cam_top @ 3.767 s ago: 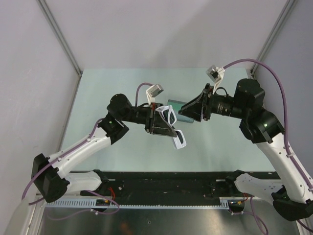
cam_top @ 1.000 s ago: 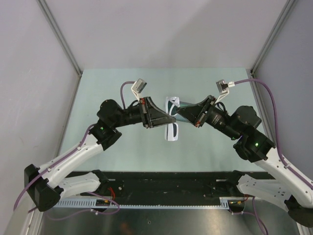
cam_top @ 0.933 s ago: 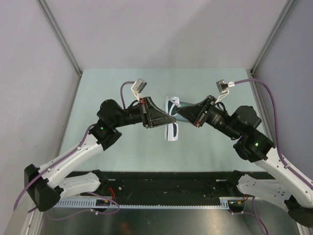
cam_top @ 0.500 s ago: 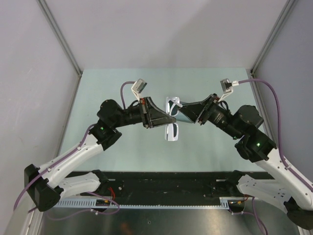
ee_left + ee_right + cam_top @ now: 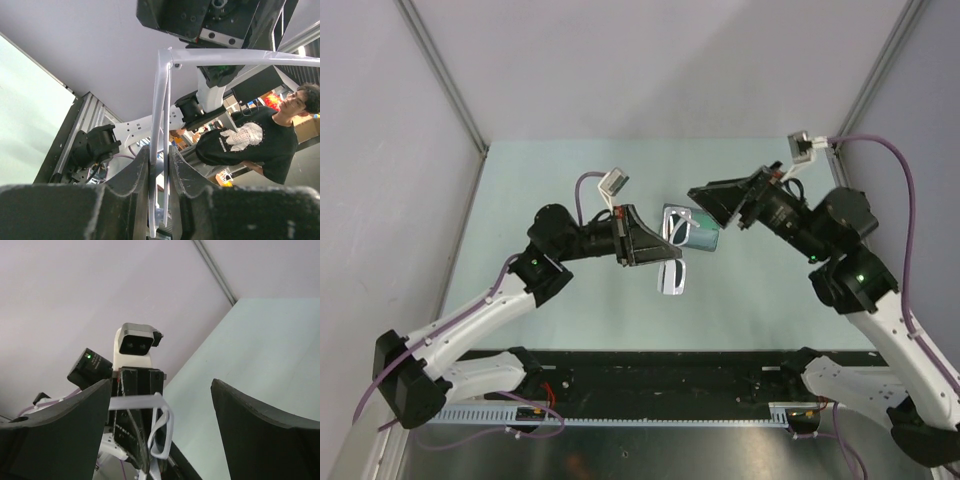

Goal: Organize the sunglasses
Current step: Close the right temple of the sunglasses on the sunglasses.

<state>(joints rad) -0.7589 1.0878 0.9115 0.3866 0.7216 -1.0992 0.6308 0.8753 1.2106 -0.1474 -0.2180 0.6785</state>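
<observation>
A grey-blue object (image 5: 708, 240) lies on the pale green table (image 5: 540, 190); a person (image 5: 250, 145) wears a black T-shirt.

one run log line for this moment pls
left gripper: shut on sunglasses | right gripper: open, holding nothing | sunglasses: held off the table by the middle of its frame

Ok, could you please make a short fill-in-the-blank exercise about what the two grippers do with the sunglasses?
1. The left gripper pinches the sunglasses, whose frame is ___.
2. The right gripper touches nothing; its jaws stand ___.
3. Of the two grippers, only the ___ one holds the sunglasses.

Missing words: white; open; left.
</observation>
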